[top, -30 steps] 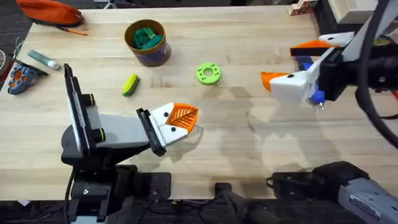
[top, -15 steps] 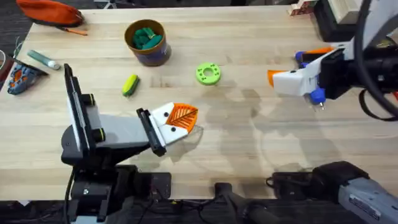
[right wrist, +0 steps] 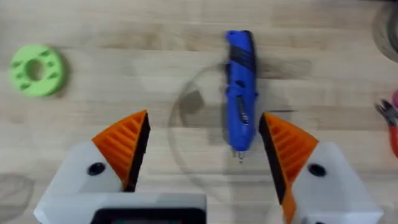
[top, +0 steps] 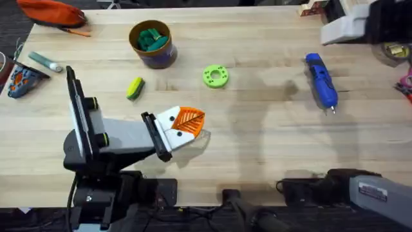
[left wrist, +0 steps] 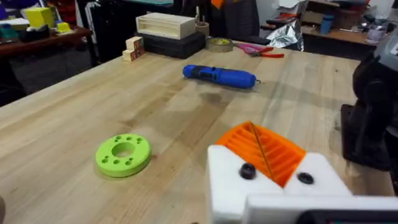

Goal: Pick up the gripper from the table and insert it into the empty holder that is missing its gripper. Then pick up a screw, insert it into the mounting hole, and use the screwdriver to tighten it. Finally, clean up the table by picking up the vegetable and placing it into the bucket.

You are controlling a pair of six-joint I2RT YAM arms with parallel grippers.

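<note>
- Screwdriver lies flat on the table at far right, tip toward the near edge, touching nothing.
- Right gripper hangs above it, fingers spread wide and empty; in its wrist view the blue body sits between the two orange pads, nearer one of them than the other.
- Left gripper rests low at near centre-left. Its orange pads look pressed together with nothing between them, though from above only the top face shows, so I hold that loosely.
- Vegetable lies on the table left of centre, a short way from the bucket just beyond it. Bucket has green pieces in it.
- Green disc sits mid-table between vegetable and screwdriver, clear of both.
- No screw can be made out on the wood.
- Judgement: vegetable not yet binned; tightening with the screwdriver looks to be still left, before clean-up.
- Risks: right arm would have to cross the disc to reach the vegetable and could knock it.
- A descent here, off-centre over the round blue body, could roll it toward the clutter at the far right edge.
- Vegetable is small and rounded; a pinch near its end may squirt it out, and a release off-centre could catch the bucket rim.
</note>
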